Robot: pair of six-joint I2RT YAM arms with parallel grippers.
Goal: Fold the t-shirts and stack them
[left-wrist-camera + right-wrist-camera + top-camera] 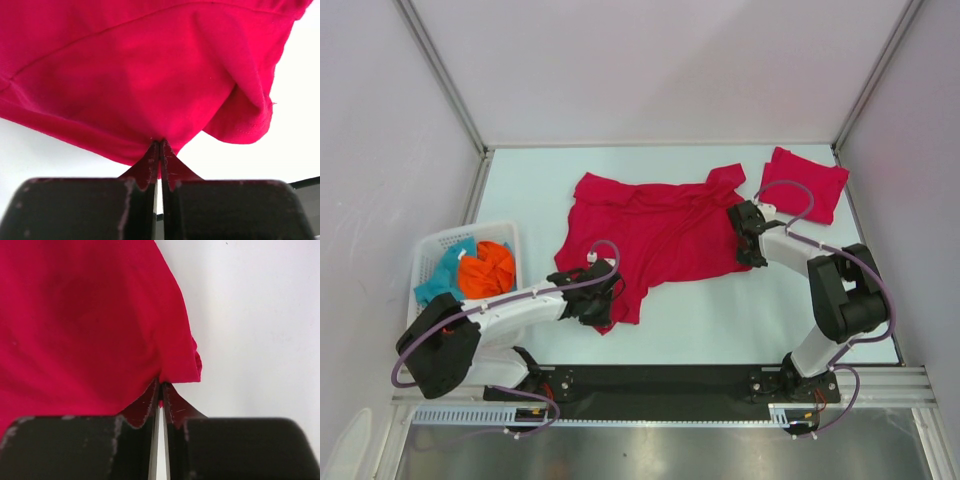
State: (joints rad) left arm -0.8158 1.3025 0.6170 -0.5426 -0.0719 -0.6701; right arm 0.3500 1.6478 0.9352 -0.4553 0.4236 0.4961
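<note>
A crimson t-shirt (pixel 655 235) lies spread and rumpled across the middle of the table. At its near left hem, my left gripper (pixel 603 303) is shut on the t-shirt, and the left wrist view shows the cloth (pixel 150 75) pinched between the closed tips of the left gripper (pixel 160 145). My right gripper (pixel 748 240) is shut on the same t-shirt's right edge. In the right wrist view the cloth's edge (pixel 100 330) is nipped at the tips of the right gripper (pixel 161 385). A second red t-shirt (pixel 805 183), folded, lies at the back right.
A white basket (pixel 435 250) at the left holds orange (pixel 486 268) and teal (pixel 448 270) cloth. Metal frame posts and pale walls ring the table (pixel 720 320). A black rail (pixel 660 380) runs along the near edge at the arm bases.
</note>
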